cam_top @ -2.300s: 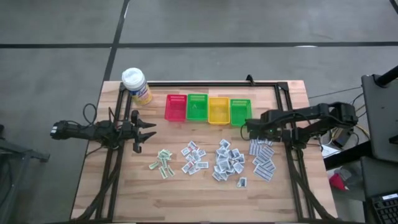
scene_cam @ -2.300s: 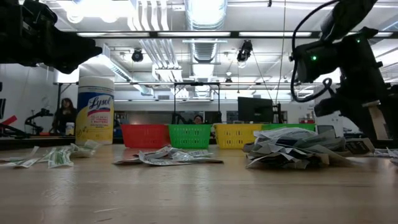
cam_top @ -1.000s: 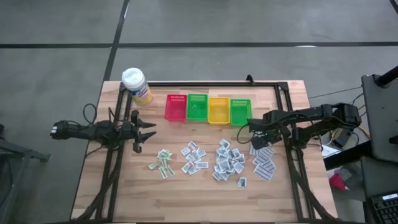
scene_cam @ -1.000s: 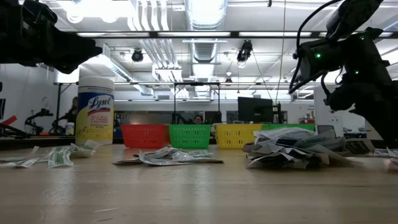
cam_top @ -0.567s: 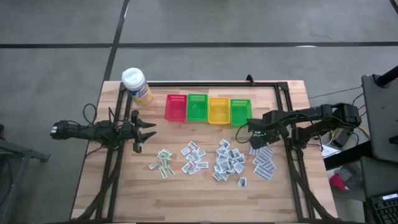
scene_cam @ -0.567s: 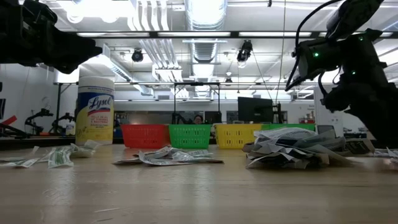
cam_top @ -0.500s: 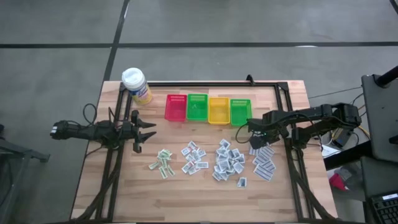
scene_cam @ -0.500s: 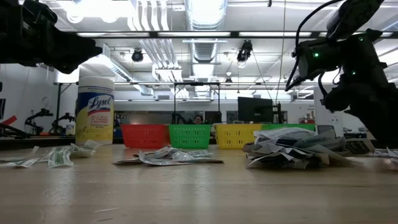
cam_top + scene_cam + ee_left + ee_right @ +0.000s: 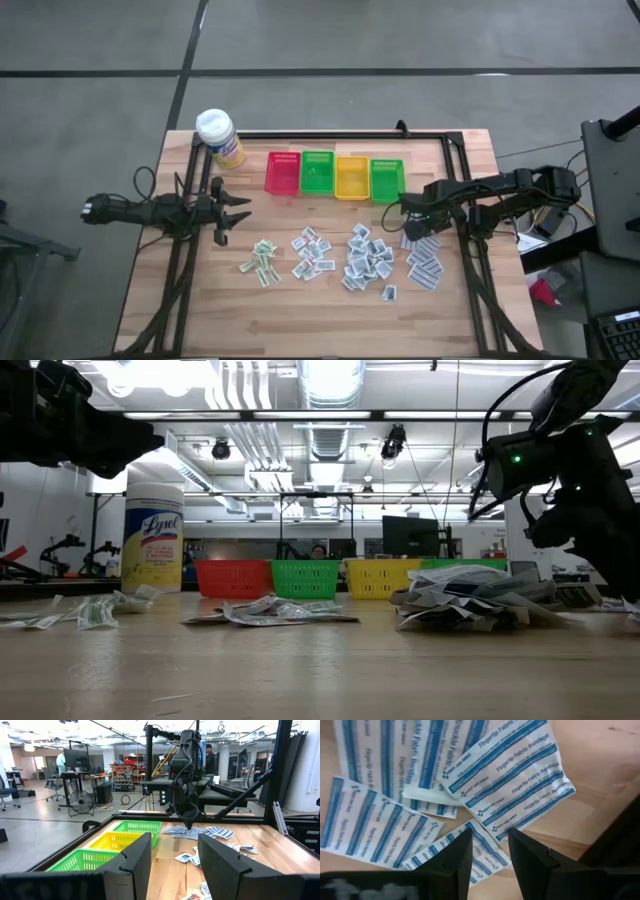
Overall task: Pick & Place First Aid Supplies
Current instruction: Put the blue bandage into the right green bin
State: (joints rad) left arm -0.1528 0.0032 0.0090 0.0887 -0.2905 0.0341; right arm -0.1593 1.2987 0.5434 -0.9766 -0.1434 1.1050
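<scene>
Right of centre in the high view, the right gripper (image 9: 405, 231) hangs over the first aid supplies (image 9: 370, 258) strewn across the middle of the table (image 9: 460, 310), fingers (image 9: 532, 857) apart, gripping nothing. Flat paper packets — light, limp, probably slippery — best pinched at a free edge. Overlapping piles hide how many lie beneath; the basket interiors are hard to read. The left gripper (image 9: 236, 212) waits open at mid-left.

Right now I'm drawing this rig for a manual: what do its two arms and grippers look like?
Both arms are dark, jointed and slim. The left arm trails a looped black cable; its gripper ends in two pointed fingers. The right arm has black cables along it and a small green light near the wrist. The right gripper has two flat, blocky dark fingers.
</scene>
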